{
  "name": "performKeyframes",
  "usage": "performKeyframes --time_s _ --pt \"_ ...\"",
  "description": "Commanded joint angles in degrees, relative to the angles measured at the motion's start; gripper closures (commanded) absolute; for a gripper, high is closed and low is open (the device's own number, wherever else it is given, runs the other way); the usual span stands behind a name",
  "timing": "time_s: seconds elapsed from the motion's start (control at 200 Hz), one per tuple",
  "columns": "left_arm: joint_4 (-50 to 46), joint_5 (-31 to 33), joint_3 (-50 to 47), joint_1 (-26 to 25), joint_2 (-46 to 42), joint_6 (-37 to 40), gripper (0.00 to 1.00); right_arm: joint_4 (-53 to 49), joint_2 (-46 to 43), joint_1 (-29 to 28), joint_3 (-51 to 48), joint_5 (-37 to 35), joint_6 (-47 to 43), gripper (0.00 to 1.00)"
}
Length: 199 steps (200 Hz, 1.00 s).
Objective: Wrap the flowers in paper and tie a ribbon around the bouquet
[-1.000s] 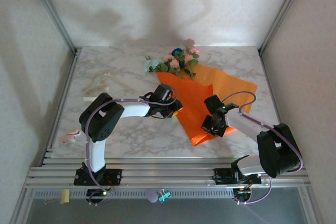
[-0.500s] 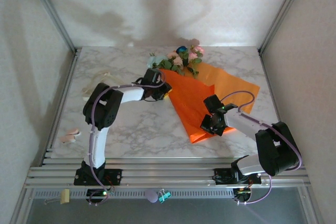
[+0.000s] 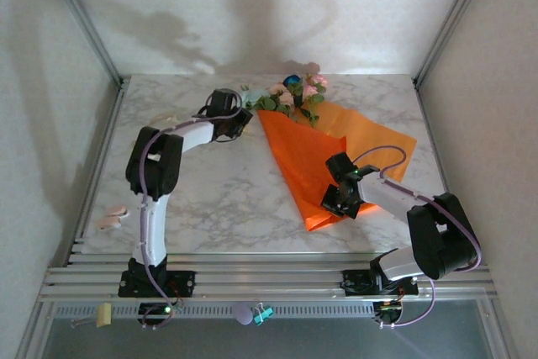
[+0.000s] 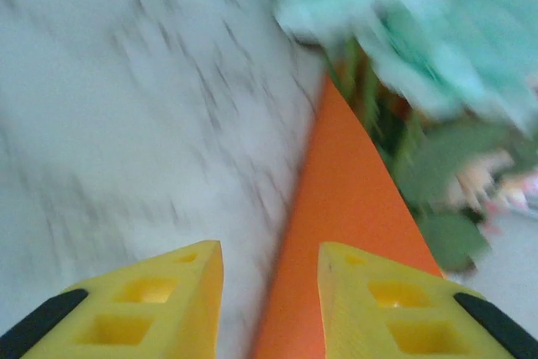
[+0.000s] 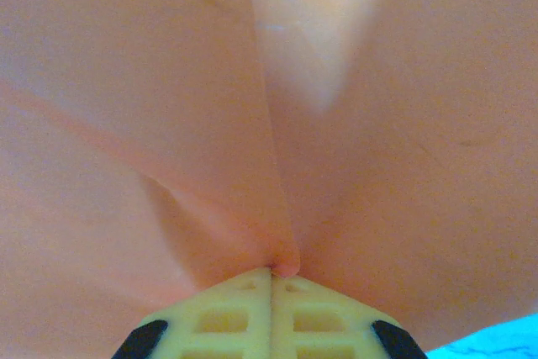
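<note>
While the right gripper point(image 5: 271, 273) pinches the paper point(image 3: 307, 157) at its narrow end (anchoring it, I'd guess), the left gripper point(image 4: 269, 251) hovers parted and empty beside the flowers point(image 3: 290, 94).

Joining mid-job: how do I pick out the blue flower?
Look to the far edge of the marble table, at the wide end of the orange paper. Among the flowers there, the blue flower sits at the back, the only dark blue bloom among pink and pale ones.
</note>
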State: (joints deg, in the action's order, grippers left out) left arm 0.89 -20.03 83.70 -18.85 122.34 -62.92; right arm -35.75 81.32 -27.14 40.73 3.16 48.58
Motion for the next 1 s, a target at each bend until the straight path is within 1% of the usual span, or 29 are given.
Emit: performKeyframes --time_s 0.0,0.04,0.075,0.08,0.14,0.185,0.235,0.255,0.335,0.395,0.435,0.491,0.581,0.676,0.741,0.821,0.991 --pt "-1.0 -2.1 -4.6 -7.5 -8.7 0.8 0.65 -3.6 0.2 0.3 1.5 0.2 -1.0 0.98" --pt "-0.1 -3.8 -6.6 -9.2 -9.0 -0.4 0.65 -3.5 0.7 0.3 1.7 0.4 -1.0 0.93" --pt "1.2 -5.0 -8.4 -10.5 -9.0 -1.7 0.65 -3.5 1.0 0.3 2.0 0.5 -1.1 0.84" --pt "1.4 -5.2 -8.7 -10.7 -9.1 -1.9 0.65 -3.6 1.1 0.3 2.0 0.5 -1.1 0.81" --pt "3.1 -5.2 -11.8 -12.5 -9.8 -2.9 0.64 -4.7 0.7 0.3 2.8 0.0 -1.1 0.68" --pt "3.1 -4.2 -14.0 -13.1 -10.5 -2.8 0.63 -6.1 -0.9 0.3 3.5 -1.1 -1.1 0.63" --pt "4.4 -3.7 -16.9 -13.2 -11.5 -3.1 0.62 -7.9 -3.7 0.3 4.2 -2.5 -1.0 0.61" --pt "5.3 -3.6 -18.1 -13.1 -12.1 -3.4 0.62 -8.7 -4.8 0.3 4.8 -3.1 -1.0 0.61" --pt "8.2 -3.7 -20.9 -13.0 -13.2 -3.2 0.61 -12.5 -8.4 0.2 7.5 -5.6 -1.1 0.67" --pt "11.1 -5.5 -21.2 -12.9 -12.4 -2.5 0.62 -15.0 -10.6 -0.1 9.7 -6.9 -0.8 0.74" --pt "13.0 -6.5 -21.4 -12.9 -11.9 -2.6 0.62 -15.6 -11.9 -0.5 11.0 -6.8 -0.5 0.76" --pt "14.9 -6.5 -21.8 -13.1 -11.9 -2.9 0.62 -14.8 -12.9 -1.4 12.1 -5.6 0.0 0.78" --pt "17.2 -6.6 -22.8 -13.1 -12.0 -3.7 0.63 -12.2 -11.2 -3.7 13.2 -2.9 1.6 0.80" --pt "18.5 -7.2 -24.0 -13.4 -12.1 -4.2 0.64 -4.9 -7.3 -6.5 12.3 2.8 3.9 0.82" --pt "20.4 -8.2 -24.2 -13.5 -11.6 -4.9 0.65 -3.2 -4.9 -8.4 12.7 3.1 6.0 0.84" --pt "20.1 -8.5 -23.2 -13.6 -10.7 -4.5 0.65 -4.3 -4.0 -9.6 13.1 1.6 7.7 0.88" --pt "19.8 -9.1 -21.3 -13.7 -9.1 -4.1 0.64 -5.1 -4.3 -11.0 13.0 2.1 7.8 0.89"
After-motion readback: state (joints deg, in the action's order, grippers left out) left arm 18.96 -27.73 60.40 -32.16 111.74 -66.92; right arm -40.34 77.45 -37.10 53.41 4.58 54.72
